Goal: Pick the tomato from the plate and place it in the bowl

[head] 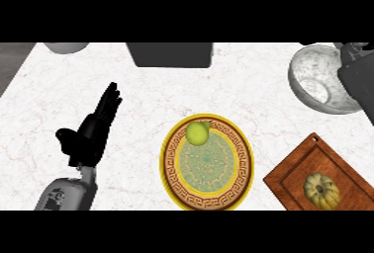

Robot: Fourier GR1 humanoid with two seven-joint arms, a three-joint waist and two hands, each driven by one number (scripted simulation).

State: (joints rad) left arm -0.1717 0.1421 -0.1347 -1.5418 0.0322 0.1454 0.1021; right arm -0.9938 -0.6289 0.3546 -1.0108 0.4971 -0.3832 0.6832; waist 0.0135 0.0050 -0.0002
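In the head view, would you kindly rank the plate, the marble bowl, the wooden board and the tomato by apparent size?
1. Plate
2. Wooden board, cut off by the frame, so unsure against the plate
3. Marble bowl, partly hidden
4. Tomato

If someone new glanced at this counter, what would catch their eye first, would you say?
Probably the ornate yellow-rimmed plate at centre, with a yellow-green tomato near its far edge. Next, the left hand, open, fingers straight, over the counter to the left. A marbled bowl sits far right, above a wooden board bearing a small squash.
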